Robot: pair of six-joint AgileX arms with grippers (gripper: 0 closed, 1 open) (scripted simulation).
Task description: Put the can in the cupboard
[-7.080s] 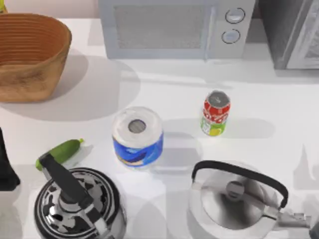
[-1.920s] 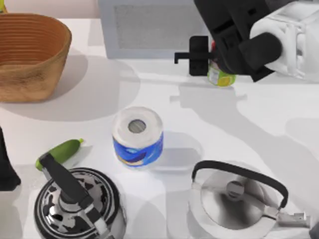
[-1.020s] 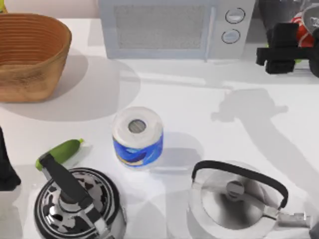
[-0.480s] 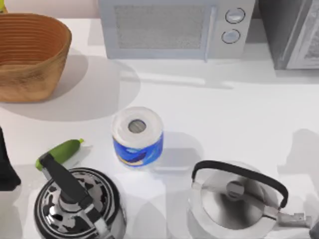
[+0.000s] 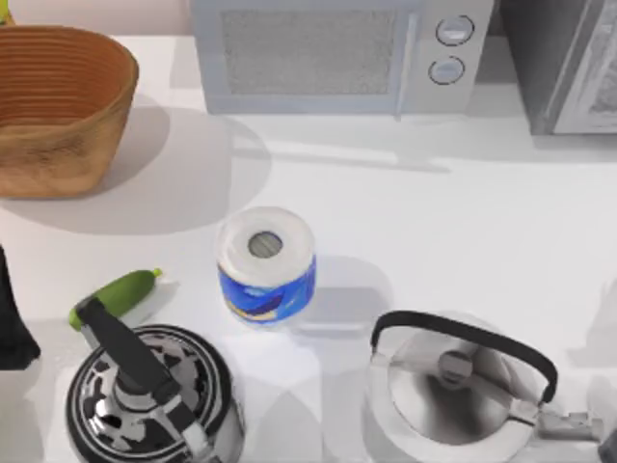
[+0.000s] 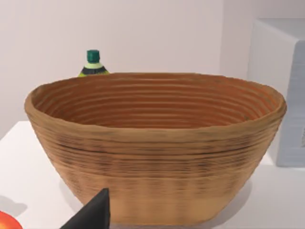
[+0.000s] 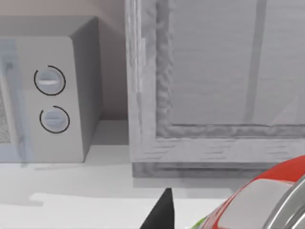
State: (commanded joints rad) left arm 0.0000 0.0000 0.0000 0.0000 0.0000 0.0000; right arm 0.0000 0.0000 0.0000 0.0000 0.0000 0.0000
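Can (image 7: 267, 200) sits close at the right wrist camera, before the closed grey cupboard (image 7: 214, 81) beside the microwave (image 7: 47, 95); whether the fingers grasp it I cannot tell. Open worktop (image 5: 463, 231) lies between paper roll (image 5: 266, 262), kettle (image 5: 453, 386) and cupboard.

Open surface (image 5: 482, 222) runs in a wide band across the middle, from the paper roll (image 5: 266, 262) rightward to the edge, and between the roll and the microwave (image 5: 333, 53) at the far side. Far left is blocked by the wicker basket (image 5: 58, 106); the near edge is crowded by the patterned kettle (image 5: 145, 400), the cucumber (image 5: 116, 296) just beside it, and the silver kettle (image 5: 453, 386) at near right. At far right the cupboard (image 7: 214, 81) presents a shut grey door just beside the microwave, with a narrow gap between them and bare surface in front.
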